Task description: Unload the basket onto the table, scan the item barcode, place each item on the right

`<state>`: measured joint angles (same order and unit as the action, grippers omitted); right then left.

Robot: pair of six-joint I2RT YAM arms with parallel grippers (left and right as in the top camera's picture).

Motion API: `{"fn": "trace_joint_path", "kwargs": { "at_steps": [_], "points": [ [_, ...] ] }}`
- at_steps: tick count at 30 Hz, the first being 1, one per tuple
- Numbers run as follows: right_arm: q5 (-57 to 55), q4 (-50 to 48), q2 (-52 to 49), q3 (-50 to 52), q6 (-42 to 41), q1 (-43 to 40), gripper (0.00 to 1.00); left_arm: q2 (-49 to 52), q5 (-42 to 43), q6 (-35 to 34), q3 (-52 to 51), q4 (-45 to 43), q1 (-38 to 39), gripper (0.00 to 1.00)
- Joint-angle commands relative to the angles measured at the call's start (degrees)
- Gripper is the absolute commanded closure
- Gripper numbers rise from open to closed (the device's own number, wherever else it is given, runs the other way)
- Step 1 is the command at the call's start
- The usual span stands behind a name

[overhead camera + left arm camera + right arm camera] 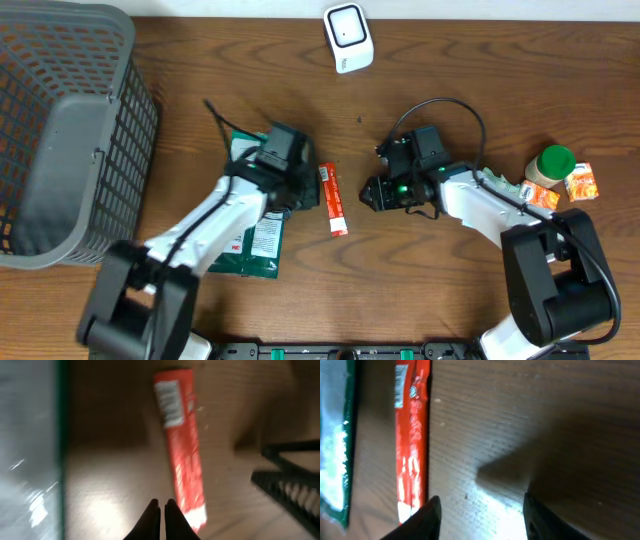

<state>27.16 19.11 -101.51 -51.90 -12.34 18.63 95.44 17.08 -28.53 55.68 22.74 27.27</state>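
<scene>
Closest to my left wrist camera, my left gripper (163, 517) is pressing its two dark fingertips together with nothing showing between them. They are hovering just beside the lower end of the red stick packet (182, 445); I cannot tell whether they are touching it. That packet is lying flat on the wooden table (450, 60), between my two arms and free of both. A white barcode label (170, 405) is facing up near its far end, but its bars are blurring too much to read. On my left side, the green pouch (255, 235) is lying under my left arm, which is covering much of it, and its shiny edge is filling the left margin of both wrist views. My right gripper (480, 520) is holding its fingers apart over bare wood, gripping nothing, with the packet lying just beside its left finger. Farther off, a grey mesh basket (60, 130) is sitting at the table's left end, cut off by the frame, and a white scanner (348, 37) is standing at the far edge. A green-lidded jar (552, 165) and an orange packet (580, 182) are resting near my right arm, and their printing is showing too small to make out.
</scene>
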Motion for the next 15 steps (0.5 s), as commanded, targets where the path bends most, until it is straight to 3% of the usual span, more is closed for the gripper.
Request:
{"fn": "trace_joint_path", "kwargs": {
  "at_steps": [1, 15],
  "points": [
    [6.9, 0.5, -0.5, 0.3, 1.9, -1.4, 0.48, 4.5, 0.3, -1.2, -0.3, -4.4, 1.2, 0.92],
    [7.9, 0.6, -0.5, 0.5, 0.3, -1.3, 0.52, 12.0, 0.3, -2.5, -0.3, -9.0, 1.2, 0.92]
  ]
}}
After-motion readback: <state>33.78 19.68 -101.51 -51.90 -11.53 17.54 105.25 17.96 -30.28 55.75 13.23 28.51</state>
